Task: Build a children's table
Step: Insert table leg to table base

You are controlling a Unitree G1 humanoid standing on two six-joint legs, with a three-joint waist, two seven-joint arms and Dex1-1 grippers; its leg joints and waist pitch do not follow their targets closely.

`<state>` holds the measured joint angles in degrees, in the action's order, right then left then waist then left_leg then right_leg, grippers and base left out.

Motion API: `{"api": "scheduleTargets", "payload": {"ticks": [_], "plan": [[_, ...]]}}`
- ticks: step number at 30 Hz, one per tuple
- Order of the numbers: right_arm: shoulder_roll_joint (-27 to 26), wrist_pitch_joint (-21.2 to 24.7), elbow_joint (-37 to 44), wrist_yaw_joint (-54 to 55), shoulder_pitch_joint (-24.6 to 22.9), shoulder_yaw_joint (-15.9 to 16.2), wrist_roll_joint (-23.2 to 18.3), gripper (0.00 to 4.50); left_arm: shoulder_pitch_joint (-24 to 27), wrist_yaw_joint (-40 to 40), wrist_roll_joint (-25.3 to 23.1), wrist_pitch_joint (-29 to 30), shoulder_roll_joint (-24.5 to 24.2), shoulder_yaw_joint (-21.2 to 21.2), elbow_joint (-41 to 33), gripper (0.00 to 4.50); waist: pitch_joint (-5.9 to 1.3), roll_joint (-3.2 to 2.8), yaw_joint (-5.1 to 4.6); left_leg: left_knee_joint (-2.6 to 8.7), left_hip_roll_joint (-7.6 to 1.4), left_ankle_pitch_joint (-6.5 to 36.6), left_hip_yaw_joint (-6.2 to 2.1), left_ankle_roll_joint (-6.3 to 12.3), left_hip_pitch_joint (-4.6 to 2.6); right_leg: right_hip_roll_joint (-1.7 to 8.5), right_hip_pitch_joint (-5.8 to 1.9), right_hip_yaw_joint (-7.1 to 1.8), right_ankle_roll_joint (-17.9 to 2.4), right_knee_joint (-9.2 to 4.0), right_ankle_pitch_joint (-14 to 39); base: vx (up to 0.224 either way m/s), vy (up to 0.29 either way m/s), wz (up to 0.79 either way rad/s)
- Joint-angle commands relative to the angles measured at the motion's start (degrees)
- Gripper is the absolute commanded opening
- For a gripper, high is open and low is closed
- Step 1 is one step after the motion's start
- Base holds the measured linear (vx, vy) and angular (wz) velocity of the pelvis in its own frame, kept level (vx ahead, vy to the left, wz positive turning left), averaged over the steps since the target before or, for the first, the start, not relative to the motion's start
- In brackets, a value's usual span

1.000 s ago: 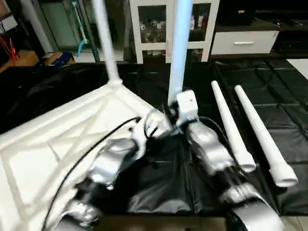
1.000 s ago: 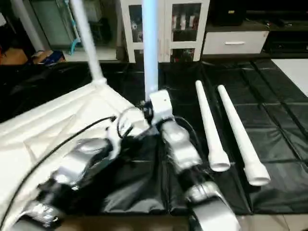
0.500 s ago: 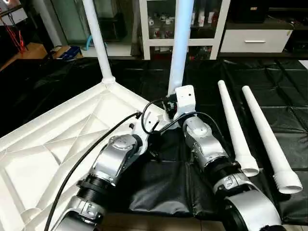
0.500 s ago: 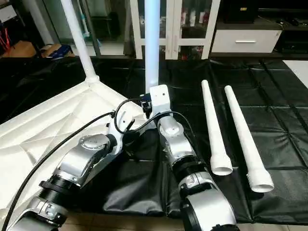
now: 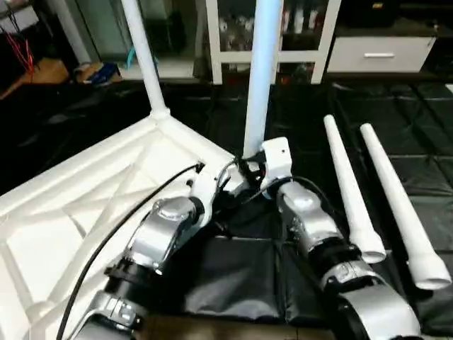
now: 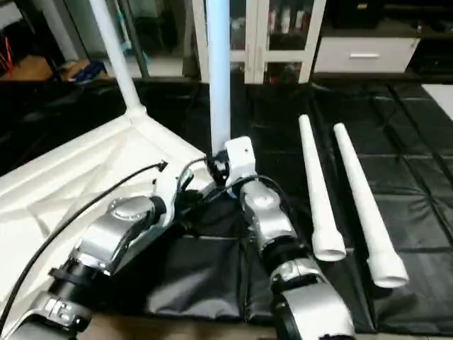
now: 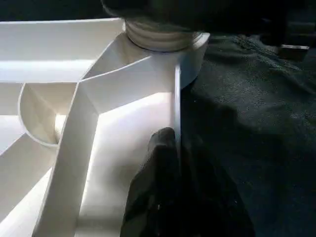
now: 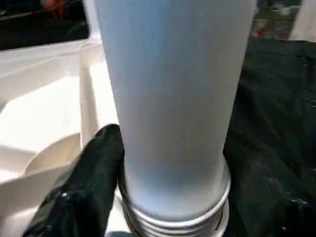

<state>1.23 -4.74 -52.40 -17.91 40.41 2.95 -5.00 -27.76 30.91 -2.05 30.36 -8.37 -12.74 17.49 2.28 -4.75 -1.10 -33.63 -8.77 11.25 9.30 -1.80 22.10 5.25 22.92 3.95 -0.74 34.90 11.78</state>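
The white tabletop (image 5: 85,205) lies upside down on the black mat, ribs facing up. One leg (image 5: 144,57) stands in its far corner socket. A second leg (image 5: 260,78) stands upright in the near right corner socket (image 7: 163,42). My right gripper (image 5: 250,164) is at the base of this leg, and the leg (image 8: 173,98) rises close in front of the right wrist camera. My left gripper (image 7: 170,145) is shut on the thin rim wall of the tabletop, just beside that corner. Two loose legs (image 5: 350,184) (image 5: 400,202) lie side by side on the mat to the right.
A white glass-door cabinet (image 5: 304,32) and a low white drawer unit (image 5: 379,53) stand behind the mat. Clutter sits on the floor at the far left (image 5: 92,71). A black cable (image 5: 134,212) runs along my left forearm over the tabletop.
The head view has shifted and tilted between frames. Both grippers stay at the same corner of the tabletop, and the upright legs and loose legs have not moved.
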Motion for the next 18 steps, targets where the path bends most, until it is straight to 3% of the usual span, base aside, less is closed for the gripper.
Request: {"api": "scheduleTargets", "payload": {"ticks": [1, 3, 7, 10, 15, 18], "plan": [[0.85, 1.43, 2.12, -3.08, -0.86, 0.75, -0.56, 3.53, 1.04, 2.40, -0.58, -1.44, -2.19, -1.54, 0.40, 0.00, -3.25, 0.48, 0.36, 3.63, -3.79, 7.28, -1.10, 8.05, 0.05, 3.63, -3.12, -2.44, -15.86, -3.94, -0.27, 0.000, 0.000, 0.00], [1.24, 1.59, 2.63, -3.81, -0.97, 0.67, -0.64, 3.75, 1.22, 3.14, -0.69, -1.73, -2.66, -2.01, 0.14, 0.00, -3.48, 0.49, 0.54, 3.29, -3.94, 5.49, -0.84, 9.15, -0.11, 3.63, -3.12, -2.35, -16.42, -3.56, -2.39, 0.000, 0.000, 0.00], [5.60, 5.50, 11.82, -15.15, -4.25, 0.54, -4.78, 4.13, 3.84, 9.91, -0.78, -3.15, -7.67, -5.03, -3.12, 0.00, -3.58, 0.34, 1.05, 3.01, -4.25, 3.61, -0.87, 10.61, -0.35, 3.44, -3.20, -2.28, -16.56, -3.14, -5.09, 0.000, 0.000, 0.00], [8.83, 7.52, 17.51, -21.44, -6.56, 0.95, -7.06, 4.40, 5.01, 14.78, -0.11, -5.74, -10.39, -6.20, -3.99, 0.00, -3.64, 0.64, 1.58, 2.77, -4.28, 2.28, -0.70, 11.45, -0.62, 3.31, -3.01, -2.27, -16.62, -3.00, -5.89, 0.000, 0.000, 0.00], [14.34, 9.73, 26.45, -28.82, -10.14, 1.56, -9.61, 4.46, 6.51, 22.65, 1.39, -9.29, -14.42, -8.31, -5.82, 0.00, -3.27, 0.39, 2.27, 3.28, -4.42, 8.44, -0.49, 8.12, -0.96, 3.44, -2.82, -2.55, -15.72, -3.53, 1.81, 0.000, 0.000, 0.00], [17.25, 11.16, 30.04, -33.34, -11.74, 2.21, -11.01, 4.46, 6.53, 24.46, 1.10, -11.47, -15.63, -9.24, -5.65, 0.00, -3.20, 0.37, 2.89, 3.54, -4.43, 10.17, -0.37, 6.12, -1.19, 3.17, -2.78, -2.59, -14.84, -3.72, 3.20, 0.000, 0.000, 0.00]]}}
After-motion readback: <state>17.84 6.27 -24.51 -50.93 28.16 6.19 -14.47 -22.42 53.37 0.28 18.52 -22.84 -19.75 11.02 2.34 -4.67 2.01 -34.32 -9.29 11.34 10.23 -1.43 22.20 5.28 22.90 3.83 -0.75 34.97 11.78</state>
